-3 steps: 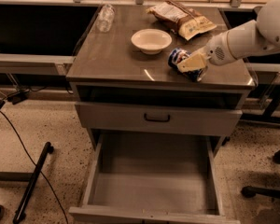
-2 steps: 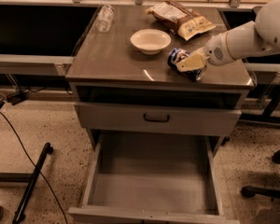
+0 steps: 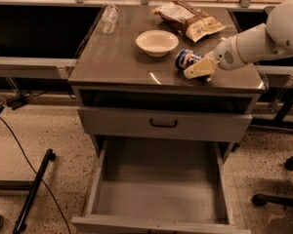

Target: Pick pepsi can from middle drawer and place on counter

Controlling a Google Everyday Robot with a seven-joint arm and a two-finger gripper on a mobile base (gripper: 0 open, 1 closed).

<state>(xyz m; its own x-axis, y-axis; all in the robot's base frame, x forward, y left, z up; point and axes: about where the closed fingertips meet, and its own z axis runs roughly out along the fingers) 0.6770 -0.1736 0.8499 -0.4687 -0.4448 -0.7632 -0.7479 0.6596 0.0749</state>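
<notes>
The pepsi can, blue with white and red marks, is at the right side of the counter, tilted and touching or just above its surface. My gripper comes in from the right on a white arm and is open around the can; one cream finger shows in front of it. The middle drawer is pulled out below, with nothing showing on its flat grey inside.
A white bowl sits just left of the can. A chip bag lies at the back right and a clear plastic bottle at the back left. A shut drawer front with a dark handle lies above the open drawer.
</notes>
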